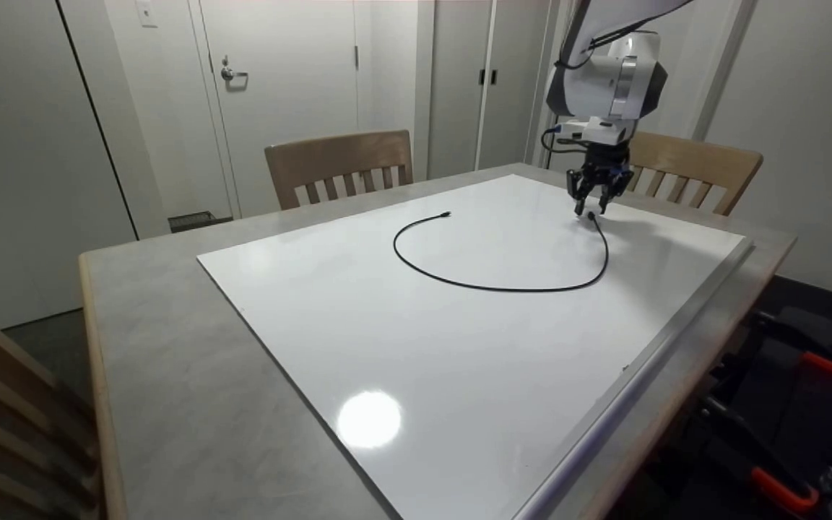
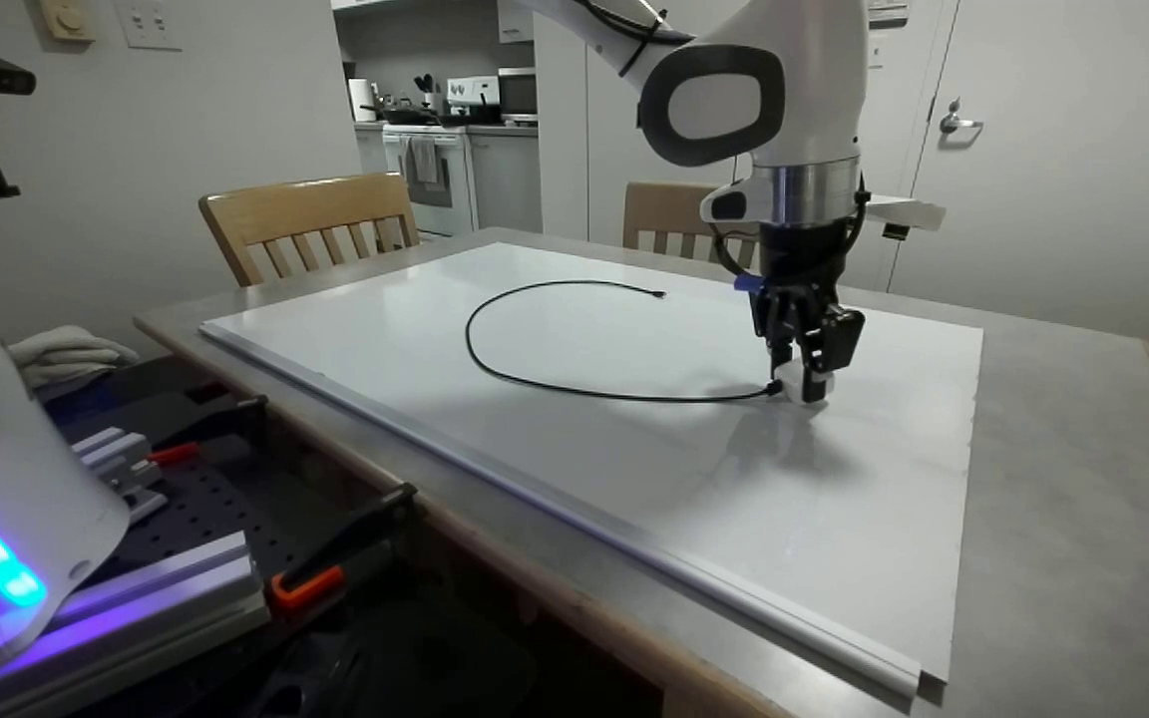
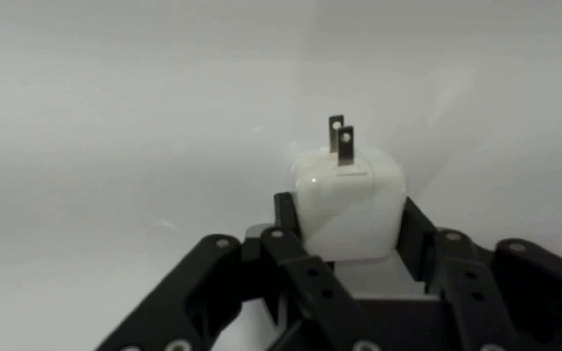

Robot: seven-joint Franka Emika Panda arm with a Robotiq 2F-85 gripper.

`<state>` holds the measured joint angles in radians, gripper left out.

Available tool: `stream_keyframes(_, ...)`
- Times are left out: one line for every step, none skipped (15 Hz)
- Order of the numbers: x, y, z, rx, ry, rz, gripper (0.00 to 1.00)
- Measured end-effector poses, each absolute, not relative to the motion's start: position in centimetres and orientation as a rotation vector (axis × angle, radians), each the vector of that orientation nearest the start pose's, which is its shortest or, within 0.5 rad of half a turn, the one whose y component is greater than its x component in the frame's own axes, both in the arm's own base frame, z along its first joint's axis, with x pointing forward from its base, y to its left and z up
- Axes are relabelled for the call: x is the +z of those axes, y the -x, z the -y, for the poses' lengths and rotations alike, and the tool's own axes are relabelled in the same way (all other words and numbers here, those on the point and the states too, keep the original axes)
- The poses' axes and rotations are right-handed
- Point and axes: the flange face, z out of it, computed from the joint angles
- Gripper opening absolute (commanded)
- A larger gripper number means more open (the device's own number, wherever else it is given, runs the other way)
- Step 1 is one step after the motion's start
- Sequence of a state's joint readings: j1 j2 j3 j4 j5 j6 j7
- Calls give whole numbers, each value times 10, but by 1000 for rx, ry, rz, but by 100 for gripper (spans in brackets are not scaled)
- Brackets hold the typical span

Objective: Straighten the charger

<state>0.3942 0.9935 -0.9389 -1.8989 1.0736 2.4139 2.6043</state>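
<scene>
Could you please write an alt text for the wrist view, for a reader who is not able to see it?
A black gripper holds a white charger adapter between its two fingers. Two flat metal prongs stick out from the adapter towards the top of the picture. Behind it is a glossy white board with soft reflections.

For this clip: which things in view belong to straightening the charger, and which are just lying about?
Part of the job:
white two-prong power adapter, gripped in the pincer
black cable, lying curved on the whiteboard, one end at the adapter

Just around:
slatted wooden chairs
black-and-orange clamps
pale cloth
kitchen stove in the background
</scene>
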Motion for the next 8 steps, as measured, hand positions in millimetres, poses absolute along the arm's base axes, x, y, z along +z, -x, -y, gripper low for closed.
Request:
stream_keyframes(153, -540, 300, -171, -880, -2917, 27)
stream_keyframes(154, -539, 301, -172, -889, -2911, 27)
stream_keyframes(154, -537, 304, -172, -905, -2900, 27)
stream_keyframes(154, -535, 307, -169, -926, -2886, 27)
stream_keyframes(153, -533, 310, -167, -948, -2873, 27)
stream_keyframes(153, -530, 314, -167, -971, -2860, 27)
stream_keyframes(153, -527, 318, -166, -994, -2848, 27)
stream_keyframes(153, -524, 321, -161, -1016, -2839, 27)
